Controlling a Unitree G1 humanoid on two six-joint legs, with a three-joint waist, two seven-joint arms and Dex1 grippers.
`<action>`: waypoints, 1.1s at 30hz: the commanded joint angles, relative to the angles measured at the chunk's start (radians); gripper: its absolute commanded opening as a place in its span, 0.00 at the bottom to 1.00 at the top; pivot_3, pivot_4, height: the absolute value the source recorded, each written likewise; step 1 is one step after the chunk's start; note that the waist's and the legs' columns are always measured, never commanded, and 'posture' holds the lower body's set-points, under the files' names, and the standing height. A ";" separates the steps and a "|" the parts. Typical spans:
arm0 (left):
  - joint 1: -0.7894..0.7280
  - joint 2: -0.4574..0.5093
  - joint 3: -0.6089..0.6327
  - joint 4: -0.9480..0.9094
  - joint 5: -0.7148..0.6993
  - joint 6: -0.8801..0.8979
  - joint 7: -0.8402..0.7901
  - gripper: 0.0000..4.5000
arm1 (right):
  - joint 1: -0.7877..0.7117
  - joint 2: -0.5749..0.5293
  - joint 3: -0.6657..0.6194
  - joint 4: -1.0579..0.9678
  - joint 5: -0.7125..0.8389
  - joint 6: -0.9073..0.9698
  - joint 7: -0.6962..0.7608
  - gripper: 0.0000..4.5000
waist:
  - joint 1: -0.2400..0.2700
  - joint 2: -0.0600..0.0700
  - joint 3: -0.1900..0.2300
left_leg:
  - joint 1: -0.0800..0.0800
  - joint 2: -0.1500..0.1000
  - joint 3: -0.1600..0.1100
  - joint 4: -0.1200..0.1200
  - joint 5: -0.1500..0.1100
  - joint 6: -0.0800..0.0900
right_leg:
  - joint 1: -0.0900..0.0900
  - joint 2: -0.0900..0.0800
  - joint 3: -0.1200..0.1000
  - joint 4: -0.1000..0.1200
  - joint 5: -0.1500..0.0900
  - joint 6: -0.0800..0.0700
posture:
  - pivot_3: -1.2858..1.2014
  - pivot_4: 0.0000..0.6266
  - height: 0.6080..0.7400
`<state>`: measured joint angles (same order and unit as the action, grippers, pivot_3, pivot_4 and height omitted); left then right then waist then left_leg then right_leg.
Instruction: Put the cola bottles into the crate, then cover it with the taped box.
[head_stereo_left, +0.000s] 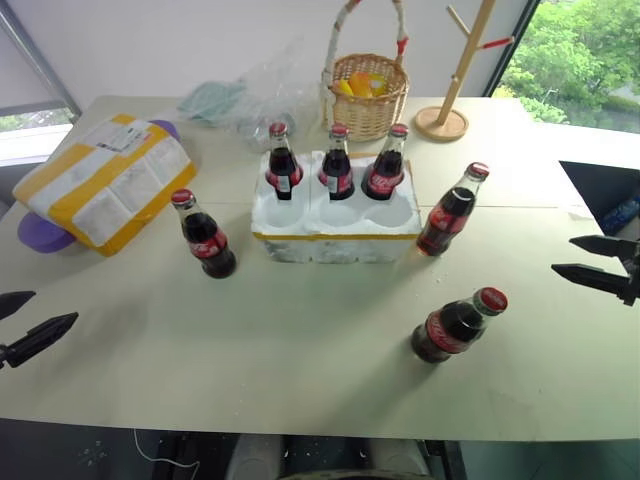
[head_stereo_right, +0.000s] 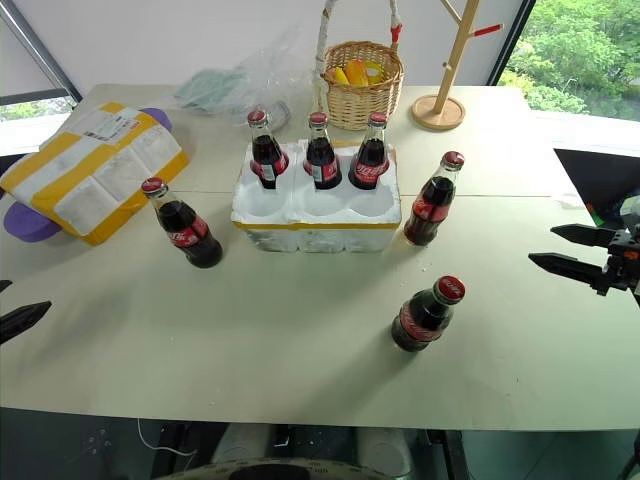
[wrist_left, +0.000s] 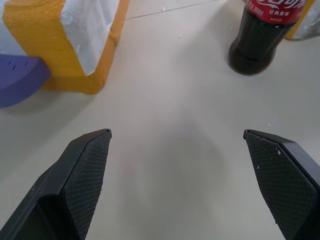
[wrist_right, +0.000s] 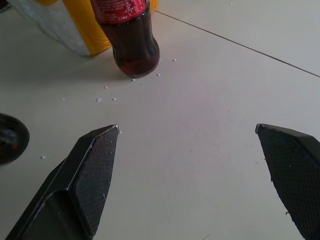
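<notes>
A white styrofoam crate (head_stereo_left: 335, 228) with a yellow tape band along its front sits mid-table, its back row of wells filled by three cola bottles (head_stereo_left: 337, 162) standing upright, its front row of wells open. Three more bottles stand loose on the cream tabletop (head_stereo_left: 250, 350): one (head_stereo_left: 204, 235) off the crate's left end, one (head_stereo_left: 451, 211) just beside its right front corner, and one (head_stereo_left: 458, 325) nearer the table's front edge on the right.

The left gripper (head_stereo_left: 30, 322) hovers low at the table's left edge, its two black fingers (wrist_left: 82, 170) spread wide with nothing between them; ahead of the fingertips, in the wrist view, lie a corner of the taped box (wrist_left: 75, 40) to one side and the base of the left loose bottle to the other. The right gripper (head_stereo_left: 590, 262) hangs at the right edge, its fingers (wrist_right: 92, 172) likewise wide apart and empty; beyond their tips stands the bottle by the crate's corner, with white crumbs (wrist_right: 112, 95) scattered on the table between, and the front bottle's rounded base sits just outside one finger.

The taped box, wrapped in broad yellow bands and bearing a printed shipping label (head_stereo_left: 122, 134), rests tilted on a purple object (head_stereo_left: 42, 233) at far left. Behind the crate are a wicker basket (head_stereo_left: 366, 95) holding yellow items, crumpled clear plastic (head_stereo_left: 240, 95) and a wooden stand (head_stereo_left: 452, 85).
</notes>
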<state>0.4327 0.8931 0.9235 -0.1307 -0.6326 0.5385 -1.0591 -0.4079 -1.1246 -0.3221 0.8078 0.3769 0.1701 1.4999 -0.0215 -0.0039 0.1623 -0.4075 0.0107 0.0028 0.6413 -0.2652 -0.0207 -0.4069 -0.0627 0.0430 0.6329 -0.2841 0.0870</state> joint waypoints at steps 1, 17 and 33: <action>-0.007 0.003 0.024 -0.028 -0.021 0.006 -0.002 0.99 | -0.009 -0.011 -0.030 0.008 0.012 -0.015 0.007 1.00 | 0.000 0.000 0.000 | 0.000 0.000 0.000 0.001 0.000 0.000 | 0.000 0.000 0.000 0.001 0.000 0.000 | 0.52 0.24 1.00; -0.067 0.030 -0.021 -0.025 -0.023 0.060 0.002 0.99 | 0.016 -0.016 -0.049 0.018 0.020 0.002 -0.006 1.00 | 0.000 0.000 0.000 | 0.000 0.000 0.000 0.004 0.000 0.000 | 0.001 0.000 0.000 0.003 0.000 0.000 | 0.52 0.24 1.00; -0.354 0.095 -0.278 -0.066 -0.060 0.097 -0.015 0.99 | -0.003 -0.254 -0.053 -0.441 0.369 0.457 0.115 1.00 | 0.001 0.006 0.002 | 0.001 0.000 0.001 0.006 0.000 0.000 | 0.000 0.001 0.000 0.009 0.000 0.000 | 0.52 0.24 1.00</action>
<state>0.0944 0.9731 0.6603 -0.2016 -0.6891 0.6457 -1.0703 -0.4096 -1.3465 -0.3396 0.4521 0.6604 0.5701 1.6066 -0.0201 0.0018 0.1640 -0.4065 0.0108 0.0044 0.6474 -0.2649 -0.0201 -0.4075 -0.0612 0.0433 0.6427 -0.2840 0.0875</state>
